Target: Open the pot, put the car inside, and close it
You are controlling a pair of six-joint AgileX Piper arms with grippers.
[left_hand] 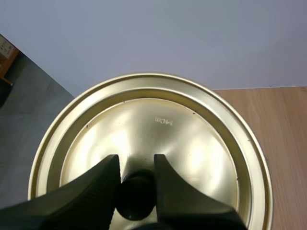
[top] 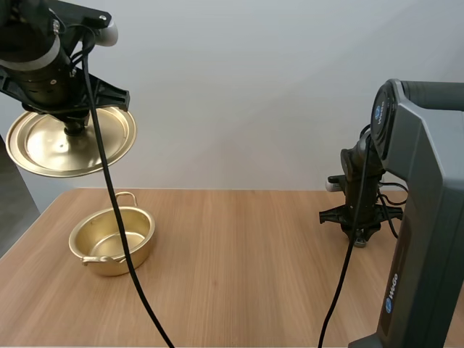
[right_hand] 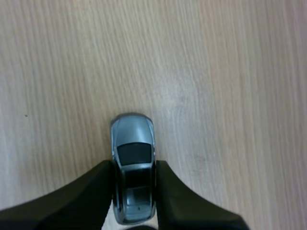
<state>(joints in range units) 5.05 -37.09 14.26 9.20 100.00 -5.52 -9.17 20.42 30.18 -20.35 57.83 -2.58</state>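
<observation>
Two loads held, pot (top: pixel 119 264) open.
High view: left gripper (top: pixel 72 132) holds the lid (top: pixel 43 148) aloft near the pot; right gripper (top: pixel 360 236) is low, well apart across the table (top: pixel 239 275). Left wrist: fingers (left_hand: pixel 96 187) pinch the lid's knob (left_hand: pixel 136 194). Right wrist: the right gripper clamps the grey toy car (right_hand: pixel 133 158) lengthwise, nose pointing away.

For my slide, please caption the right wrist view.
Right gripper pinches a small silver toy car, light wooden table beneath.

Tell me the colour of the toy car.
Silver-grey car with dark windows; clearest in the right wrist view.
</observation>
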